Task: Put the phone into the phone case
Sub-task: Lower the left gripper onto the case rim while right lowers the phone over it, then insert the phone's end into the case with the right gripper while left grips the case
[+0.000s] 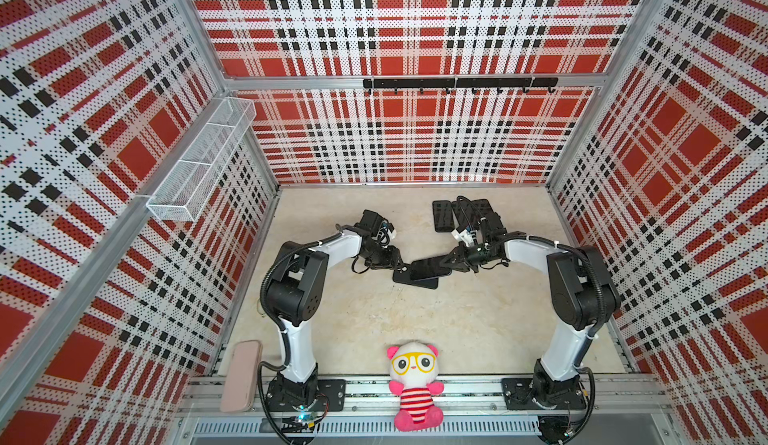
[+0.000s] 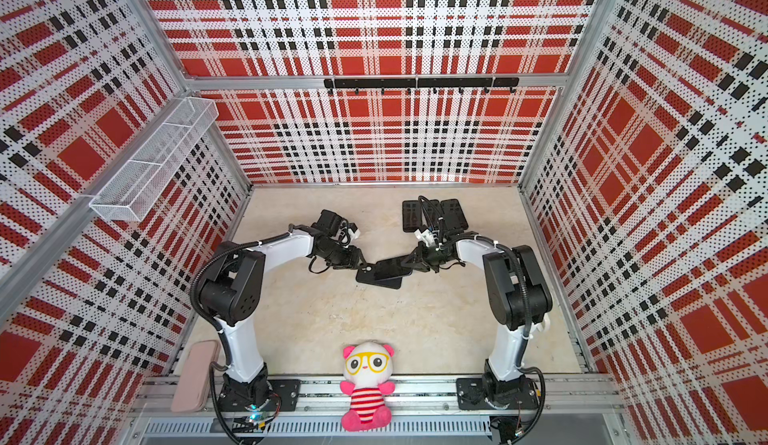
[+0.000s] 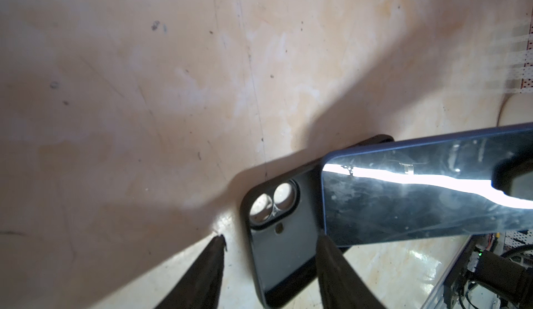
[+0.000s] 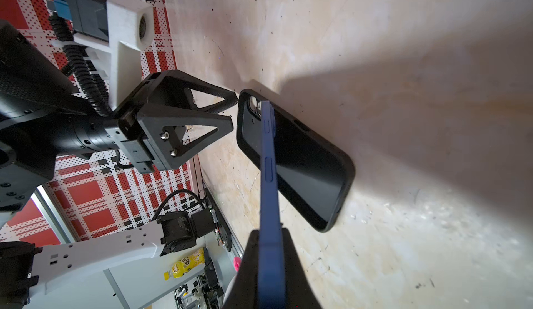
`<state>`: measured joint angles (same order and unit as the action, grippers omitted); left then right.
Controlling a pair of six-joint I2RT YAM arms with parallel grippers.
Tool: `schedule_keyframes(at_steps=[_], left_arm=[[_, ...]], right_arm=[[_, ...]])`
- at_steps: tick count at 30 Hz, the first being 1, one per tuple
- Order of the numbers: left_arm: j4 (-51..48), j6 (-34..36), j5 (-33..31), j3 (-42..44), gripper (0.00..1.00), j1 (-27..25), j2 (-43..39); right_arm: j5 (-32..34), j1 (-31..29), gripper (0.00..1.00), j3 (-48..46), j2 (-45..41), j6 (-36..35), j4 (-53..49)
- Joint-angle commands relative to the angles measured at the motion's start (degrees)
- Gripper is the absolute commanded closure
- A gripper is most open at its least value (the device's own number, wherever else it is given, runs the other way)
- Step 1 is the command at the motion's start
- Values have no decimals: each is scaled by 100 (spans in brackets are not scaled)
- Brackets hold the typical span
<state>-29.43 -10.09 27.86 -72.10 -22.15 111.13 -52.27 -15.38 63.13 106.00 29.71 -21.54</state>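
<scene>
Right gripper (image 4: pixel 269 232) clamps the blue phone (image 4: pixel 269 154), tilted over the black phone case (image 4: pixel 311 160) lying at centre. Left gripper (image 4: pixel 233 107) is half-spread at the case's left end, gripping nothing. Skewed insertion may shove the loose case.

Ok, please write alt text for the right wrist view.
The right claw grips a blue phone, seen edge-on, over a black phone case lying on the table. The left claw, open, is at the case's camera end.
</scene>
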Motion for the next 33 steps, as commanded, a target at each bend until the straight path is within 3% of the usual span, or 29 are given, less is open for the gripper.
schedule_keyframes(at_steps=[1, 10, 33], left_arm=[[-56, 34, 148, -6, 46, -44, 86], [-62, 11, 194, -6, 48, -69, 56], [-54, 25, 275, -37, 50, -91, -40]], right_arm=[[199, -96, 100, -86, 101, -213, -298], [435, -104, 100, -161, -1, -354, -601], [744, -558, 100, -337, 331, 873, 900]])
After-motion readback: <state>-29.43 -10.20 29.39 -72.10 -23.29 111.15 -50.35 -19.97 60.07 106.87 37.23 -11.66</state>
